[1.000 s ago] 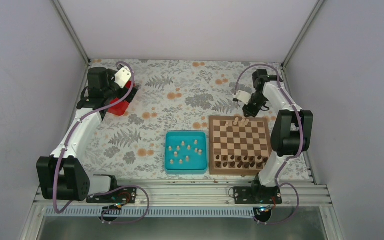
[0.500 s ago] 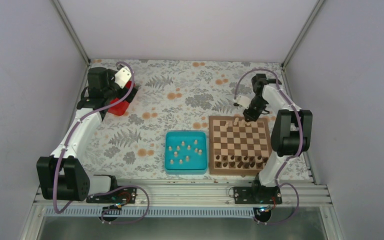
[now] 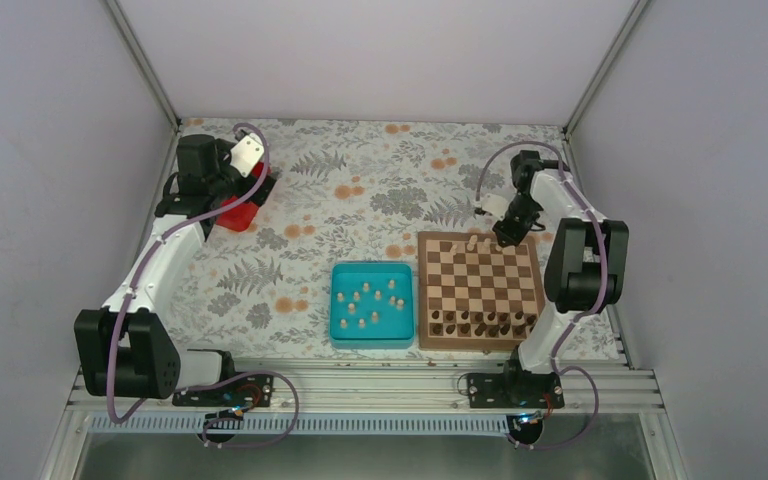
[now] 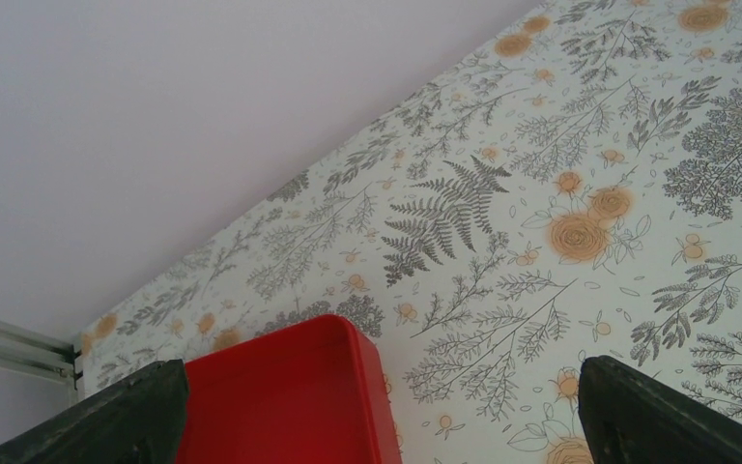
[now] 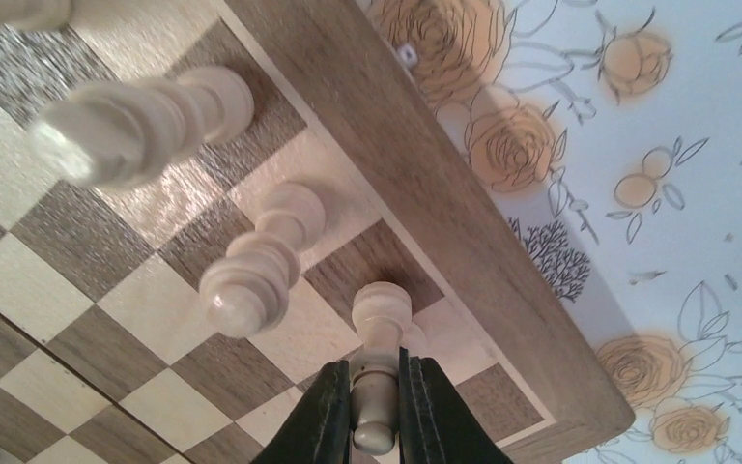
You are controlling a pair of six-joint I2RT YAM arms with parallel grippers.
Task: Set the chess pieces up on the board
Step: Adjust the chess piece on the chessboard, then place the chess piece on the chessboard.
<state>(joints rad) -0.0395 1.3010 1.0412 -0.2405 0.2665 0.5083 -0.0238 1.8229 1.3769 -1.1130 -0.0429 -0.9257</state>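
Board (image 5: pixel 464 208) edge, piece (image 5: pixel 382 311) — in right end effector (image 5: pixel 375 389)

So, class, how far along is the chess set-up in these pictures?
Done: the dark chessmen line the near edge of the board, and a few pale pieces stand on the far row. In hand: the right end effector is shut on another pale piece near the far corner. Left: about ten tray pieces wait in the teal tray.

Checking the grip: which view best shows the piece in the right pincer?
Right wrist: the pale piece shows close up, clamped in the right pincer at the board edge. Top external makes it too small to tell; left wrist misses it entirely.
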